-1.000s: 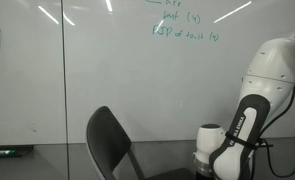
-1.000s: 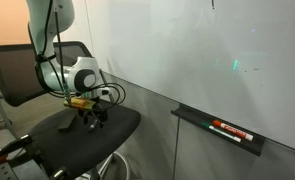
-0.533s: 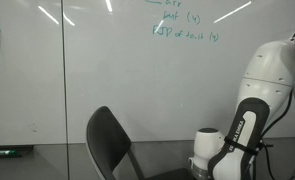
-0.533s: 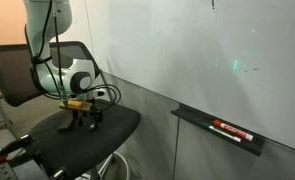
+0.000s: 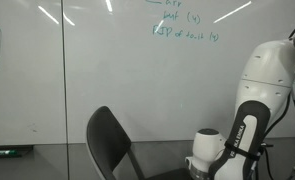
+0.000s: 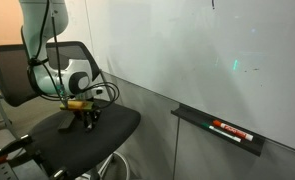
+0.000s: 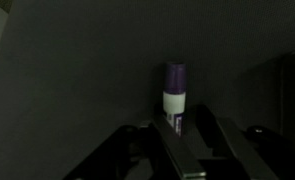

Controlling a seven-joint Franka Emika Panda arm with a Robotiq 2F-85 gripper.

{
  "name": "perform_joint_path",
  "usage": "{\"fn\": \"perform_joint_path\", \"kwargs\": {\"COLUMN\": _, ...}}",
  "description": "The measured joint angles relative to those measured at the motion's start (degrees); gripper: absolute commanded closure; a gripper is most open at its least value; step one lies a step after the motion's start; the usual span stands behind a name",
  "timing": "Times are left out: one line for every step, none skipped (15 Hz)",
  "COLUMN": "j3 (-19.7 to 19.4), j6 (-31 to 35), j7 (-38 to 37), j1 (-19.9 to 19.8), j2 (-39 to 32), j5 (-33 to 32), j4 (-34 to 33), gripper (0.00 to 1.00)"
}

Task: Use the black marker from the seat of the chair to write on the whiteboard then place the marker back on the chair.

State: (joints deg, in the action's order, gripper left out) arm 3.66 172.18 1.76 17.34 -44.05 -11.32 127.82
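In the wrist view a marker (image 7: pixel 174 95) with a white body and a dark, purple-looking cap lies on the dark seat of the chair (image 7: pixel 77 70). Its lower end reaches between the fingers of my gripper (image 7: pixel 187 122). The marker rests against one finger (image 7: pixel 177 150), and a dark gap separates it from the opposite finger. My gripper (image 6: pixel 87 118) points down just over the black seat of the chair (image 6: pixel 67 140) in an exterior view. The chair back (image 5: pixel 107 140) and the whiteboard (image 5: pixel 107 70) behind it also show; my fingers are below that picture's edge.
A tray (image 6: pixel 192 116) on the whiteboard (image 6: pixel 207 50) holds a red marker (image 6: pixel 230 129). Green writing (image 5: pixel 182 25) sits at the top of the board. Some black and metal equipment (image 6: pixel 12 150) juts out at the near left. A ledge with a green marker (image 5: pixel 2 152) lies low on the left.
The arm has shifted a little over the seat. The jaws have drawn in from wide apart to a narrow gap round the marker's end.
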Motion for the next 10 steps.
{"fn": "perform_joint_path", "kwargs": {"j3": -0.64, "j6": 0.48, "j7": 0.14, "j1": 0.57, "j2": -0.07, "j5": -0.25, "j4": 0.02, "gripper": 0.92}}
{"fn": "perform_joint_path", "kwargs": {"j3": -1.22, "j6": 0.76, "j7": 0.23, "j1": 1.08, "j2": -0.07, "j5": -0.54, "j4": 0.01, "gripper": 0.91}}
{"fn": "perform_joint_path", "kwargs": {"j3": -1.76, "j6": 1.03, "j7": 0.28, "j1": 1.52, "j2": -0.07, "j5": -0.81, "j4": 0.02, "gripper": 0.88}}
{"fn": "perform_joint_path", "kwargs": {"j3": -2.26, "j6": 1.31, "j7": 0.29, "j1": 1.94, "j2": -0.07, "j5": -1.08, "j4": 0.04, "gripper": 0.88}}
{"fn": "perform_joint_path", "kwargs": {"j3": -2.69, "j6": 1.39, "j7": 0.31, "j1": 2.29, "j2": -0.07, "j5": -1.23, "j4": 0.04, "gripper": 0.88}}
{"fn": "perform_joint_path", "kwargs": {"j3": -3.00, "j6": 1.40, "j7": 0.33, "j1": 2.54, "j2": -0.06, "j5": -1.31, "j4": 0.04, "gripper": 0.88}}
{"fn": "perform_joint_path", "kwargs": {"j3": -3.21, "j6": 1.39, "j7": 0.33, "j1": 2.66, "j2": -0.03, "j5": -1.32, "j4": 0.07, "gripper": 0.89}}
{"fn": "perform_joint_path", "kwargs": {"j3": -3.35, "j6": 1.22, "j7": 0.33, "j1": 2.66, "j2": 0.07, "j5": -1.32, "j4": 0.14, "gripper": 0.89}}
{"fn": "perform_joint_path", "kwargs": {"j3": -3.55, "j6": 0.69, "j7": 0.33, "j1": 2.65, "j2": 0.31, "j5": -1.32, "j4": 0.24, "gripper": 0.89}}
{"fn": "perform_joint_path", "kwargs": {"j3": -3.92, "j6": -0.34, "j7": 0.31, "j1": 2.65, "j2": 0.82, "j5": -1.32, "j4": 0.37, "gripper": 0.89}}
